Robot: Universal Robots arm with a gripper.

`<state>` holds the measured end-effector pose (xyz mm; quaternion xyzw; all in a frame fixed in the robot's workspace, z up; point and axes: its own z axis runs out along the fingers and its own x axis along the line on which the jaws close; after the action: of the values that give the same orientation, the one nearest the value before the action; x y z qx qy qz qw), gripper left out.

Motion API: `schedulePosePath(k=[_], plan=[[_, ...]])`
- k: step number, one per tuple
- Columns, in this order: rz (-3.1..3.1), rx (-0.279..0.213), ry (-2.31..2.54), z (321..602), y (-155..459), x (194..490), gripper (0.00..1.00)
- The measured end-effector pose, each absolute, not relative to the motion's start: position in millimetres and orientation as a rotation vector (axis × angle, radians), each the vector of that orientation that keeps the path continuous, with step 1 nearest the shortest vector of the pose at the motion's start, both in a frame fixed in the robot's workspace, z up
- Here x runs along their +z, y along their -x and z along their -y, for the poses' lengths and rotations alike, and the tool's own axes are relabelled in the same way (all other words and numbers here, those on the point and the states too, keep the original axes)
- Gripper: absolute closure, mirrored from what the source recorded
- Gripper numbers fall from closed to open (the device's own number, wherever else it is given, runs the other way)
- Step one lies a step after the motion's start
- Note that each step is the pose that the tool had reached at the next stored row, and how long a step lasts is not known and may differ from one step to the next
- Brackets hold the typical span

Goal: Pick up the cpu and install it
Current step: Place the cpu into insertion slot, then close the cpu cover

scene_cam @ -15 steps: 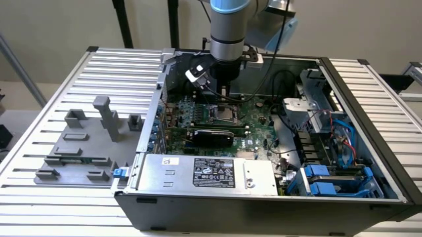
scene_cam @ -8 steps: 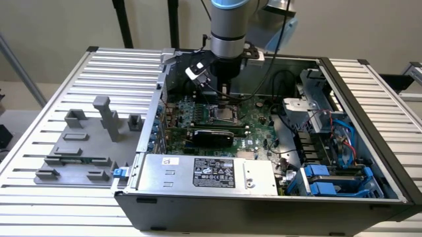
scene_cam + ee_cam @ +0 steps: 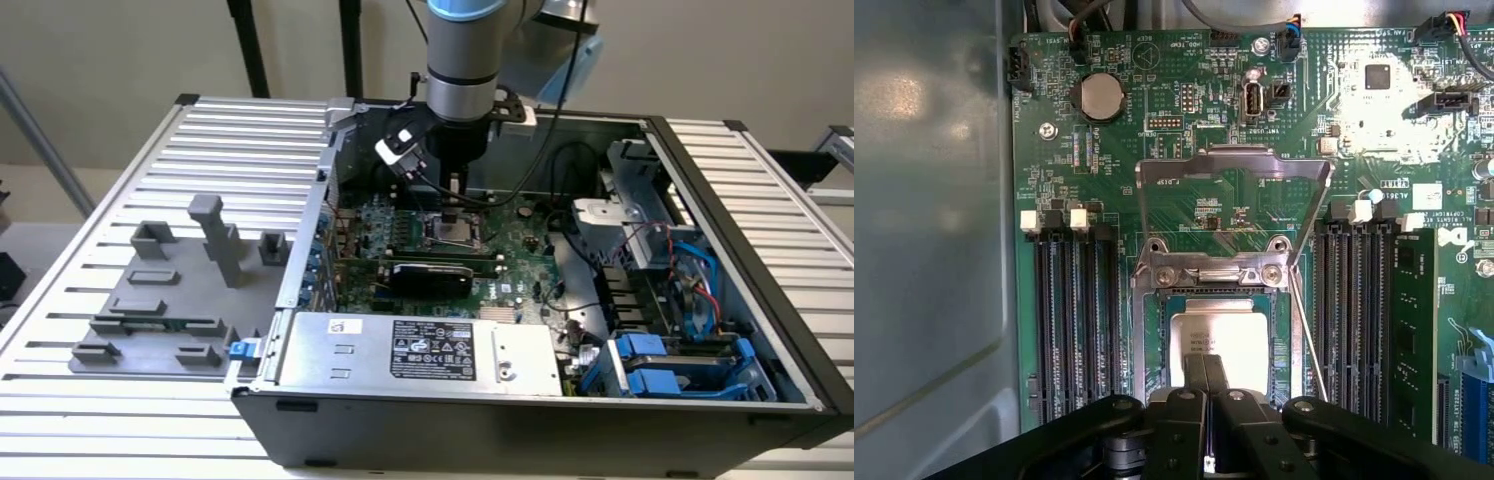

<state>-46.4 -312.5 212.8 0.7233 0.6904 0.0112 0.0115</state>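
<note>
Within the socket, cpu flat and square-on, closed jaws just above.

The exterior view looks from high up, off the near side of the open computer case. It is tilted down toward the far side and stands far enough back to take in the whole case, the slatted table on both sides and the lower part of the arm. The wrist view sits close above the motherboard, facing it almost square-on, past the gripper onto the socket. Both views share the socket, the memory slots beside it and the surrounding green board.
</note>
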Motion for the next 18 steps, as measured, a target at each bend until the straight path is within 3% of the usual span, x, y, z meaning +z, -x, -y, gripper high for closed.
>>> schedulePosePath(k=[18], plan=[[-2.155, 0.032, -2.258, 319.3, 40.8, 213.4, 0.89]])
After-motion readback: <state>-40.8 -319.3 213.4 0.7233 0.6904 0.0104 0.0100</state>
